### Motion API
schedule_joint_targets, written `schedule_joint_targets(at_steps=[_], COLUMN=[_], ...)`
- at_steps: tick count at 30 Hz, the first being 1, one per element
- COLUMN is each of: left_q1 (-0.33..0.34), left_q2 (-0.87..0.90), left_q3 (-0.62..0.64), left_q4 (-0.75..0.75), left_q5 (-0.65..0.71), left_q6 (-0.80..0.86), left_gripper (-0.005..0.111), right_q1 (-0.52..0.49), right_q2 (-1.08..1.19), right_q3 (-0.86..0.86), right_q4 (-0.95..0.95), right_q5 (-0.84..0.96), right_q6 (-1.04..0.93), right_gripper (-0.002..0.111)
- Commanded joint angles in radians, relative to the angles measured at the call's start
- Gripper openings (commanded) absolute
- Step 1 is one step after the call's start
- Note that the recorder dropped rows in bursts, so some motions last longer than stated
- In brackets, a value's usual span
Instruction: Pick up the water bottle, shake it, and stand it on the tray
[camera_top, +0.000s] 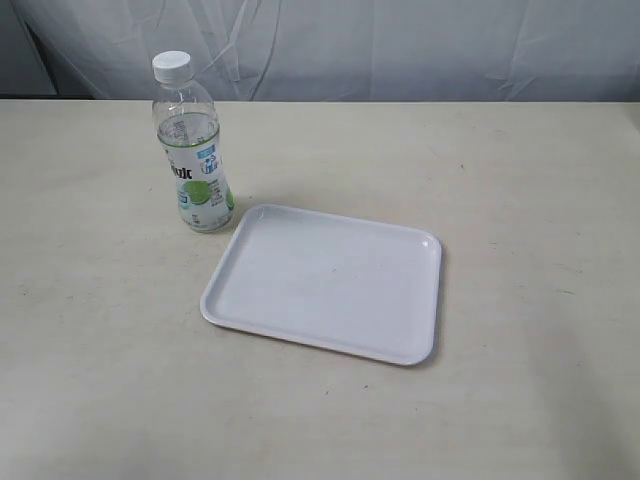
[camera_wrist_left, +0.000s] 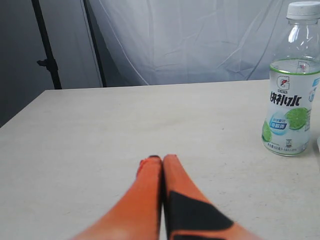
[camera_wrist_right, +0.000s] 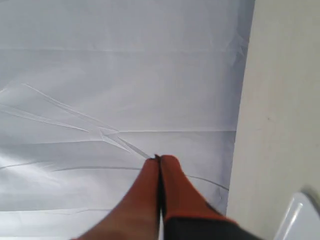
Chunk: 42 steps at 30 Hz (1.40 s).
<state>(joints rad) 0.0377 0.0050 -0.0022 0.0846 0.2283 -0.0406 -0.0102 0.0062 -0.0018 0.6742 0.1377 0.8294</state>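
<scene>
The water bottle (camera_top: 192, 145) stands upright on the table, clear with a white cap and a lime label, just beyond the far left corner of the white tray (camera_top: 228, 290). Nothing lies on the tray. Neither arm shows in the exterior view. In the left wrist view the bottle (camera_wrist_left: 292, 85) stands well apart from my left gripper (camera_wrist_left: 161, 159), whose orange fingers are pressed together with nothing between them. My right gripper (camera_wrist_right: 159, 159) is also shut and holds nothing; a corner of the tray (camera_wrist_right: 300, 220) shows beside it.
A pale beige table (camera_top: 520, 180) carries both things. A white cloth backdrop (camera_top: 400, 45) hangs behind its far edge. A dark stand (camera_wrist_left: 47, 55) rises beyond the table's end in the left wrist view.
</scene>
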Motion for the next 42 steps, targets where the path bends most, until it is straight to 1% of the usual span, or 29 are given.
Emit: schedule_joint_targets(at_steps=[1, 4, 6, 9, 12, 14, 17, 19, 22, 24, 25, 27, 29, 32, 34, 36, 39, 40, 41, 42], left_q1=[0.0, 0.0, 0.0, 0.0, 0.0, 0.0, 0.0, 0.0, 0.0, 0.0, 0.0, 0.0, 0.0, 0.0, 0.0, 0.0, 0.0, 0.0, 0.0, 0.0], left_q2=[-0.005, -0.005, -0.005, -0.005, -0.005, -0.005, -0.005, -0.005, -0.005, -0.005, -0.005, -0.005, -0.005, -0.005, -0.005, -0.005, -0.005, -0.005, -0.005, -0.005], left_q3=[0.002, 0.002, 0.002, 0.002, 0.002, 0.002, 0.002, 0.002, 0.002, 0.002, 0.002, 0.002, 0.002, 0.002, 0.002, 0.002, 0.002, 0.002, 0.002, 0.002], left_q4=[0.0, 0.0, 0.0, 0.0, 0.0, 0.0, 0.0, 0.0, 0.0, 0.0, 0.0, 0.0, 0.0, 0.0, 0.0, 0.0, 0.0, 0.0, 0.0, 0.0], left_q5=[-0.003, -0.003, -0.003, -0.003, -0.003, -0.003, -0.003, -0.003, -0.003, -0.003, -0.003, -0.003, -0.003, -0.003, -0.003, -0.003, -0.003, -0.003, -0.003, -0.003], left_q6=[-0.003, -0.003, -0.003, -0.003, -0.003, -0.003, -0.003, -0.003, -0.003, -0.003, -0.003, -0.003, -0.003, -0.003, -0.003, -0.003, -0.003, -0.003, -0.003, -0.003], left_gripper=[0.0, 0.0, 0.0, 0.0, 0.0, 0.0, 0.0, 0.0, 0.0, 0.0, 0.0, 0.0, 0.0, 0.0, 0.0, 0.0, 0.0, 0.0, 0.0, 0.0], right_q1=[0.001, 0.001, 0.001, 0.001, 0.001, 0.001, 0.001, 0.001, 0.005, 0.038, 0.068, 0.138, 0.238, 0.399, 0.506, 0.588, 0.656, 0.667, 0.676, 0.681], right_q2=[-0.006, -0.005, 0.052, 0.21, 0.409, 0.541, 0.745, 0.861, 1.029, 1.132, 1.175, 1.242, 1.284, 1.333, 1.373, 1.42, 1.495, 1.515, 1.54, 1.564], right_q3=[-0.033, -0.138, -0.237, -0.396, -0.535, -0.615, -0.731, -0.787, -0.836, -0.838, -0.838, -0.84, -0.842, -0.848, -0.874, -0.911, -0.981, -1.009, -1.037, -1.066], right_q4=[0.005, 0.005, 0.005, 0.005, 0.022, 0.061, 0.196, 0.326, 0.604, 0.796, 0.862, 0.961, 1.029, 1.07, 1.07, 1.07, 1.07, 1.07, 1.07, 1.07], right_q5=[-0.018, 0.005, 0.034, 0.102, 0.167, 0.197, 0.272, 0.379, 0.592, 0.717, 0.744, 0.698, 0.565, 0.275, 0.133, 0.065, 0.069, 0.083, 0.108, 0.14], right_q6=[-0.173, -0.39, -0.598, -0.919, -1.144, -1.251, -1.404, -1.531, -1.837, -2.066, -2.157, -2.255, -2.352, -2.529, -2.611, -2.674, -2.74, -2.752, -2.749, -2.747], right_gripper=[-0.001, -0.001, -0.001, -0.001, -0.001, -0.001, -0.001, -0.001, -0.001, -0.001, -0.001, -0.001, -0.001, -0.001, -0.001, -0.001, 0.0, 0.002, 0.007, 0.015])
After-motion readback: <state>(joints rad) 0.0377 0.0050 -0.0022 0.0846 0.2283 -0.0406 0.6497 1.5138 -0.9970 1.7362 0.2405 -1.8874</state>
